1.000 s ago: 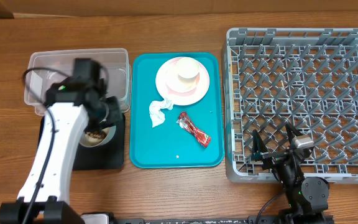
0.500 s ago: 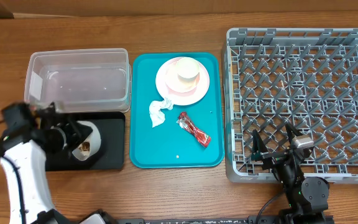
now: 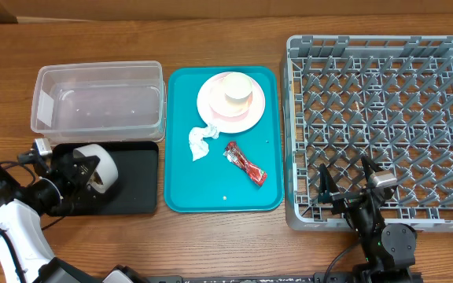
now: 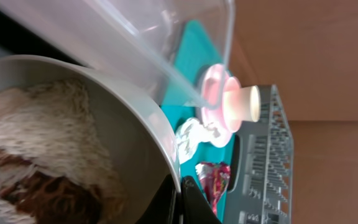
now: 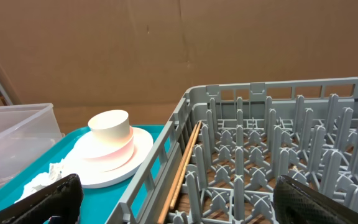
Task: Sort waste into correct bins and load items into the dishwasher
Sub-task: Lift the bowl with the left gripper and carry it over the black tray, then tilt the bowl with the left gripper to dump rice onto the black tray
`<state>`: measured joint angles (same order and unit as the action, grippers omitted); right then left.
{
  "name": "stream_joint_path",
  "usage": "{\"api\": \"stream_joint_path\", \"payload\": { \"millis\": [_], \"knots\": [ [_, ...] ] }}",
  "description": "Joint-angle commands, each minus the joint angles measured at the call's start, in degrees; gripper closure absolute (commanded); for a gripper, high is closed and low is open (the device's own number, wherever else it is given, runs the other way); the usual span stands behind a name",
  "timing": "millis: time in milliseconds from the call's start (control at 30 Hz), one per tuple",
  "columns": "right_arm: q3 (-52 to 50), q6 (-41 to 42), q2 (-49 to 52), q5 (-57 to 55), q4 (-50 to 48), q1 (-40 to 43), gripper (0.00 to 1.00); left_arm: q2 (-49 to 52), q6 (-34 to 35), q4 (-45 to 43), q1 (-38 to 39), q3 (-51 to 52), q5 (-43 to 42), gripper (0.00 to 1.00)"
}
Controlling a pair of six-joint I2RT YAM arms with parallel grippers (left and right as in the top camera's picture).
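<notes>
My left gripper [image 3: 83,174] is shut on the rim of the pale bowl [image 3: 101,168], tipped on its side above the black tray [image 3: 136,187]. In the left wrist view the bowl [image 4: 135,134] holds whitish-brown food scraps [image 4: 48,130], with my gripper [image 4: 180,190] pinching its rim. The clear tub [image 3: 97,102] stands behind. The pink plate [image 3: 220,108] carries the white cup [image 3: 238,90] on the teal tray [image 3: 222,192], beside the tissue [image 3: 199,141] and red wrapper [image 3: 246,163]. My right gripper [image 3: 344,189] is open and empty over the grey dish rack [image 3: 384,118].
In the right wrist view two thin wooden sticks lie inside the rack [image 5: 278,155] along its left wall. The plate [image 5: 114,158] and cup [image 5: 110,127] show there to the left. Bare wooden table surrounds everything.
My left arm has swung from over the black tray's back toward the lower left. The bowl went with it and now lies tipped on its side. The right arm has not moved.
</notes>
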<state>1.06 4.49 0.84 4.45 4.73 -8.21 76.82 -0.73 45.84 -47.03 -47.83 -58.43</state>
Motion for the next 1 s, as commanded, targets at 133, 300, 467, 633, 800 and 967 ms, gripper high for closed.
{"api": "stream_joint_path", "payload": {
  "millis": [133, 300, 467, 633, 800, 967],
  "knots": [
    [-0.6, 0.3, -0.7, -0.4, -0.3, 0.4, 0.0, -1.2, -1.9, -1.6, -0.3, 0.4, -7.6, 0.96],
    [-0.6, 0.3, -0.7, -0.4, -0.3, 0.4, 0.0, -1.2, -2.0, -1.9, -0.3, 0.5, -7.4, 0.96],
    [-0.6, 0.3, -0.7, -0.4, -0.3, 0.4, 0.0, -1.2, -2.1, -2.4, -0.3, 0.5, -7.5, 0.96],
    [-0.6, 0.3, -0.7, -0.4, -0.3, 0.4, 0.0, -1.2, -2.5, -0.8, -0.3, 0.9, -7.4, 0.91],
    [-0.6, 0.3, -0.7, -0.4, -0.3, 0.4, 0.0, -1.2, -3.3, -2.2, -0.3, 2.9, -7.2, 0.96],
    [-0.6, 0.3, -0.7, -0.4, -0.3, 0.4, 0.0, -1.2, -3.0, -2.3, -0.3, 4.3, -7.5, 0.96]
  ]
}}
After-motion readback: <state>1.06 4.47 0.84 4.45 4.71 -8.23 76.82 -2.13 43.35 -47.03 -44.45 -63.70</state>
